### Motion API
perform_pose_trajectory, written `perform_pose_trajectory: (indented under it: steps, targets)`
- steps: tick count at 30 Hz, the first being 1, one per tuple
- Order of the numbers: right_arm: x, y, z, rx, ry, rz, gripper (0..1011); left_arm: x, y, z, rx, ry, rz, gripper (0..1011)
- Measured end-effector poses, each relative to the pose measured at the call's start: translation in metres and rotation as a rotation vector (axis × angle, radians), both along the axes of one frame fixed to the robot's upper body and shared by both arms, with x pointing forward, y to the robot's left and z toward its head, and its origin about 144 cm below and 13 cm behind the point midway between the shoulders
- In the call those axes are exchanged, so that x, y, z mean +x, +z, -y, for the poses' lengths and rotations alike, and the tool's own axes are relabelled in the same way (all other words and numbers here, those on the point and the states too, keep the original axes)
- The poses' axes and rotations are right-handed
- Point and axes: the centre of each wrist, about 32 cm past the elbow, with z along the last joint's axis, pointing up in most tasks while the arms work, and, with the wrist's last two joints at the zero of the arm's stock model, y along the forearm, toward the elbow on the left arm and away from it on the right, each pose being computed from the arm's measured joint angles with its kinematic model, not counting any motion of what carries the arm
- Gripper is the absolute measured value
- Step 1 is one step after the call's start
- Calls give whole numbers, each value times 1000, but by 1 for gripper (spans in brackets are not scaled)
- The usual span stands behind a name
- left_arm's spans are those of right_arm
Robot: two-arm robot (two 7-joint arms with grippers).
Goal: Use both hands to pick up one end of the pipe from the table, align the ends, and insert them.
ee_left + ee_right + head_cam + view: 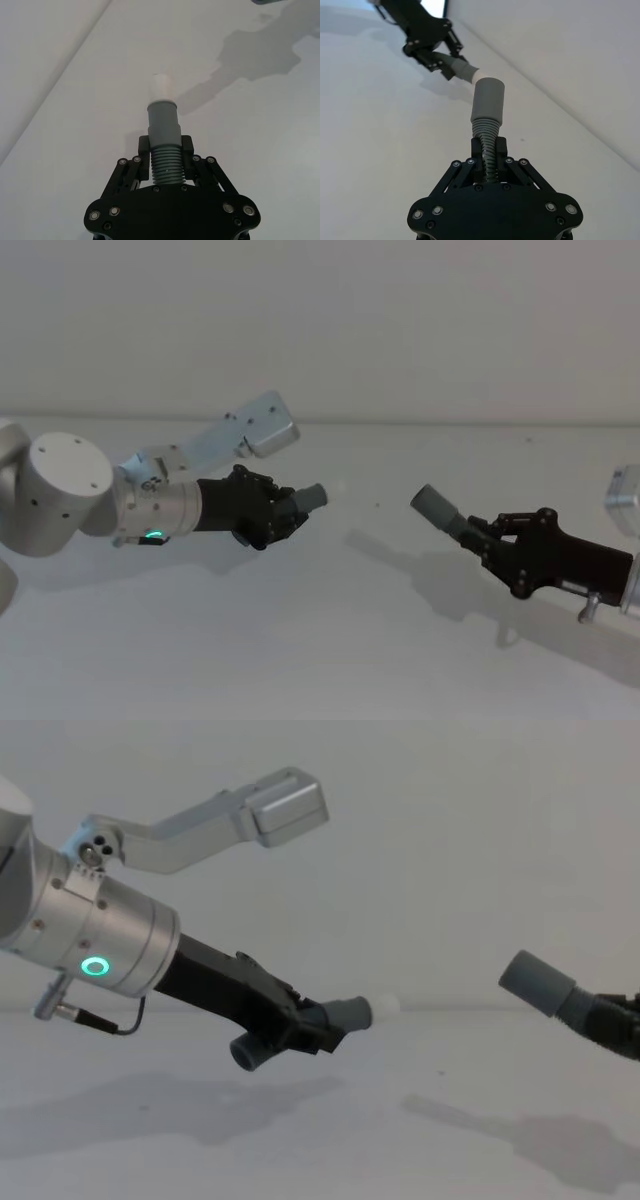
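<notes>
Pipe ends [316, 496] apart — left pincer [287, 507], right pincer [483, 533] clamp each.

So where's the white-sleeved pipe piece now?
The white-sleeved piece is clamped in the left hand, above the table on the robot's left, facing the right hand's collar piece across a gap.
</notes>
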Motion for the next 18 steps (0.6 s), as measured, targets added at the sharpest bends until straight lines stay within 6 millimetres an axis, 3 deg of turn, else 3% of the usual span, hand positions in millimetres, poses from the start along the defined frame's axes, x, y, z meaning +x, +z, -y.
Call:
perform_pose_trajectory:
  steps: [18]
  targets:
    - [6,8,23,-99,282,79,132,0,13,-13,67,-198,-60,348]
